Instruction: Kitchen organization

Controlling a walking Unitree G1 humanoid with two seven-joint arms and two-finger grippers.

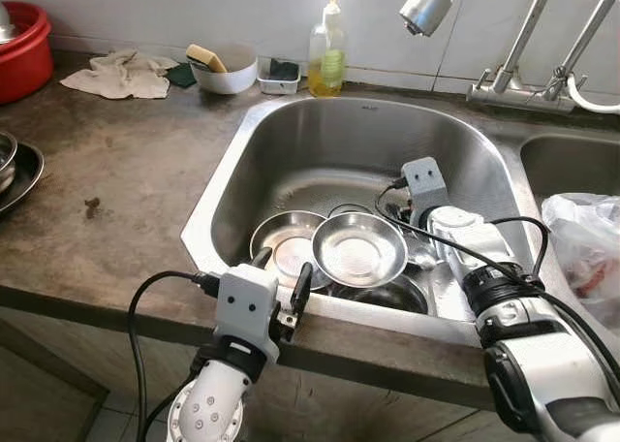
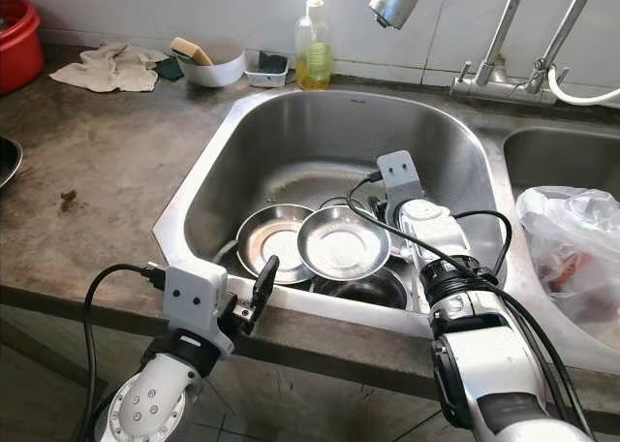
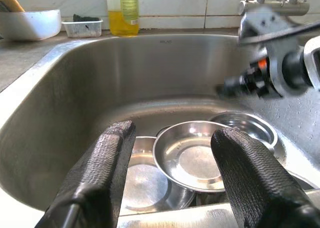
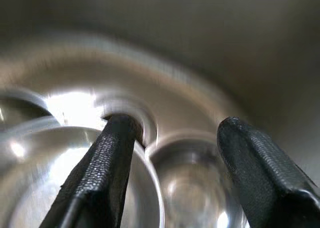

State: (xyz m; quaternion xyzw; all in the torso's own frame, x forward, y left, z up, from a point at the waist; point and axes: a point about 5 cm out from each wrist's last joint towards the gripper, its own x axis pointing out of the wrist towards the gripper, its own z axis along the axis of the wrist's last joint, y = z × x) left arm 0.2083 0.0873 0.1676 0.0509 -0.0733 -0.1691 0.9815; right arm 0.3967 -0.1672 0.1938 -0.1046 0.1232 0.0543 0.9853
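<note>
A rounded stainless steel sink basin (image 1: 291, 142) is set in a dark stone countertop (image 1: 116, 171). In the basin's bottom lie several shiny round steel plates and bowls; the topmost shallow steel plate (image 1: 358, 250) overlaps a flat steel plate (image 1: 283, 248). The right gripper (image 4: 172, 153) reaches down into the basin beside the plates, its fingers spread apart, one finger at the top plate's rim. The left gripper (image 1: 283, 282) hovers at the basin's front rim, fingers also apart, holding nothing. Behind the basin stands a yellow soap bottle (image 1: 327, 49).
</note>
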